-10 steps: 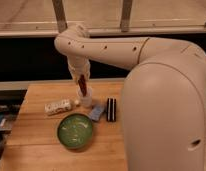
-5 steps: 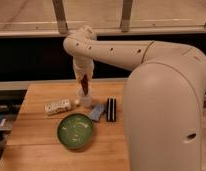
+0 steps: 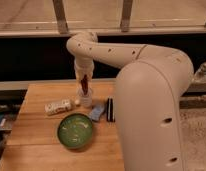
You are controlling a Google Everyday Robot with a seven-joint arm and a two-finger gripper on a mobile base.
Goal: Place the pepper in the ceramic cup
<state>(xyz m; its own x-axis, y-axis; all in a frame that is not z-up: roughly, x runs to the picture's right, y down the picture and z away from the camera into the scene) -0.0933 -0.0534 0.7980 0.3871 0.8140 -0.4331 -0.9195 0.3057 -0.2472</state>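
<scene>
My gripper [image 3: 85, 86] hangs from the white arm over the back of the wooden table, pointing down. It is shut on the pepper [image 3: 85, 84], a slim dark red-brown chili that hangs upright between the fingers. The ceramic cup [image 3: 86, 99], small and whitish, stands directly below the pepper's tip. I cannot tell if the tip is inside the cup's rim or just above it.
A green round plate [image 3: 75, 131] lies at the table's front. A white rectangular packet [image 3: 58, 106] lies left of the cup. A blue item [image 3: 97, 112] and a black-and-white striped block [image 3: 110, 109] lie right of it. My large white arm body fills the right side.
The arm's elbow has swung to the left and sunk a little. The gripper with the pepper stays over the cup, about where it was.
</scene>
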